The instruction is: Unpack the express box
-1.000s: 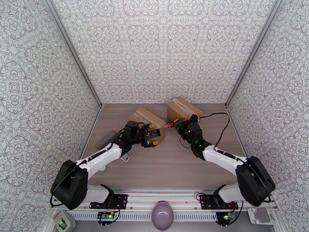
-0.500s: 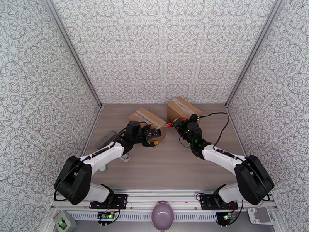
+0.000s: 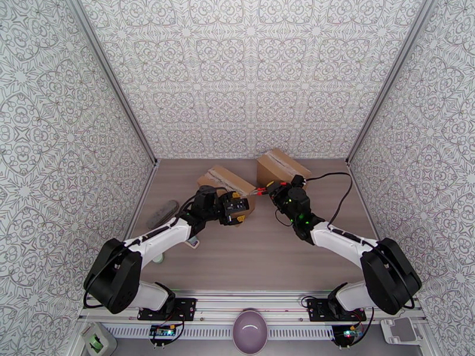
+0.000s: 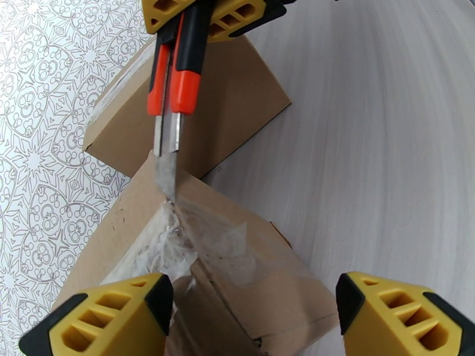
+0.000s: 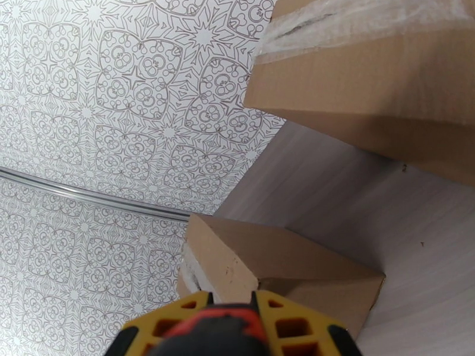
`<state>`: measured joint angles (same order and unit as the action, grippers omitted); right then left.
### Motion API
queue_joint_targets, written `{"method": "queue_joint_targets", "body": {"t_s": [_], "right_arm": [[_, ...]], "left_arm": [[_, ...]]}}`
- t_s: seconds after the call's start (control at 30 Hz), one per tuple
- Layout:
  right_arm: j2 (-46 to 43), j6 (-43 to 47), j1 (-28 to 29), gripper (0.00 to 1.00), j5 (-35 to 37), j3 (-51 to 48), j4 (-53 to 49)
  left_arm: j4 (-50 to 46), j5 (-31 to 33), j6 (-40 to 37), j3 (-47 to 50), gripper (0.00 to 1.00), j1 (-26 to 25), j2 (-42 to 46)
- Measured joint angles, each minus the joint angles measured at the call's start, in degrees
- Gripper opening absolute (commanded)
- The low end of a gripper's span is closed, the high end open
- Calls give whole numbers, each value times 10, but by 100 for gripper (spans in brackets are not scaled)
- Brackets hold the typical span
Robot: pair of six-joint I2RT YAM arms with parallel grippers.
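Nearest of all, a round mauve bowl (image 3: 249,330) sits at the near edge, between the two arm bases. Beyond it lies the pale grey wood-grain table (image 3: 255,262). A flat grey oval object (image 3: 161,213) rests by the table's left wall.

Farther in, both arms reach toward the middle. The left gripper (image 3: 236,207) (image 4: 255,301) has its yellow jaws spread wide, one on each side of the near end of the brown cardboard express box (image 3: 228,180) (image 4: 142,203) (image 5: 285,262). I cannot tell whether its pads touch the cardboard. This box lies on the table left of centre, and the crumpled clear tape (image 4: 196,238) along its seam is lifted and torn.

The right gripper (image 3: 274,190) (image 4: 208,10) (image 5: 255,304) is clamped on an orange-and-black utility knife (image 3: 259,189) (image 4: 178,84). The knife's bare steel blade (image 4: 166,167) points at the box, its tip touching the tape at the top edge.

Just behind stands a second brown cardboard box (image 3: 279,166) (image 4: 225,96) (image 5: 380,102), sealed with clear tape and close to the back wall. The patterned grey-and-white wall (image 3: 249,72) closes the scene.
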<state>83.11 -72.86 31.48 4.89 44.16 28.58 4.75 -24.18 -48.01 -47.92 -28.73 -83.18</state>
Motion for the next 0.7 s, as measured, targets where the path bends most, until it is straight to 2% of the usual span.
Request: {"method": "queue_joint_targets", "body": {"t_s": [0.7], "right_arm": [[9,-15,1,0,24,5,-7]], "left_arm": [[16,4,15,4,76,-3,-3]]}}
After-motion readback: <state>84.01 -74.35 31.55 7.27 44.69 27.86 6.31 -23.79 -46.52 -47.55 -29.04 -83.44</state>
